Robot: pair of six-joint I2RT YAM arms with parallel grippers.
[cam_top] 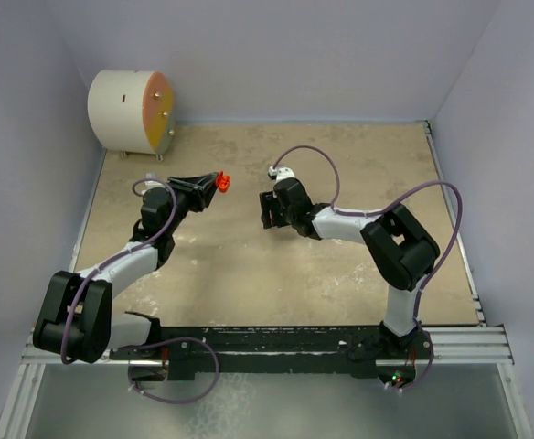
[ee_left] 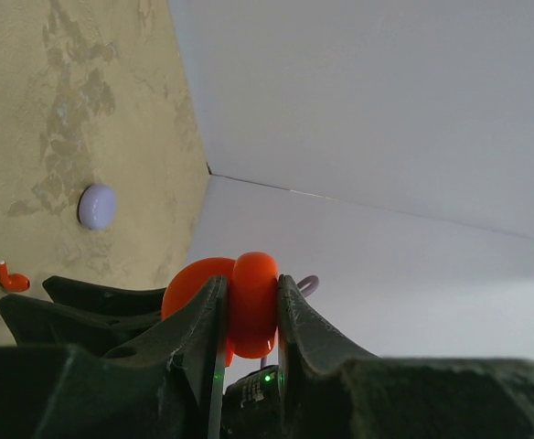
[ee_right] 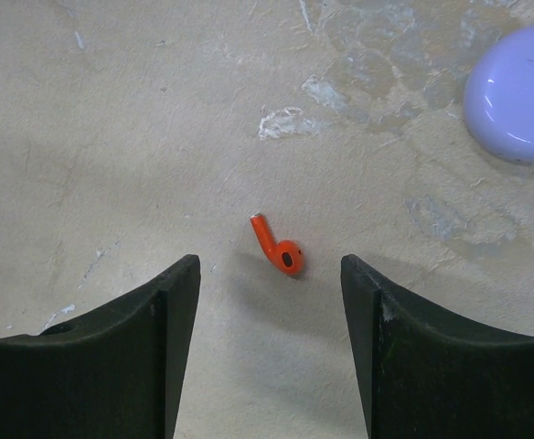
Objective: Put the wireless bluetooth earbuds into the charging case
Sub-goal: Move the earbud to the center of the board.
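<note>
we see the right pincer [ee_right: 269, 274] hanging low over the counter [ee_right: 112, 110] with its jaws wide and nothing between them. a red earbud [ee_right: 276, 247] lies flat on the counter just ahead of the gap and a touch toward the right finger, touching neither finger. its long axis runs on a slant in the right wrist view: the thin stem points up and to the left, away from the pincer, and the round head with its dark spot sits nearer the pincer and to the right. so the earbud lies skewed to the line along which the jaws would close, and we judge a small turn of the wrist or a short reach forward is needed before closing. a lavender case [ee_right: 518, 91] rests farther off to the right, well apart from the earbud. the left pincer [ee_left: 249, 302] is held up off the counter, closed narrow on the red charging case [ee_left: 240, 306], which is clamped between its fingers; we cannot tell whether its lid is open. the right arm is plainly the nearer one to this earbud, and the left is taken up with the case. we see no other earbuds in these views.
</note>
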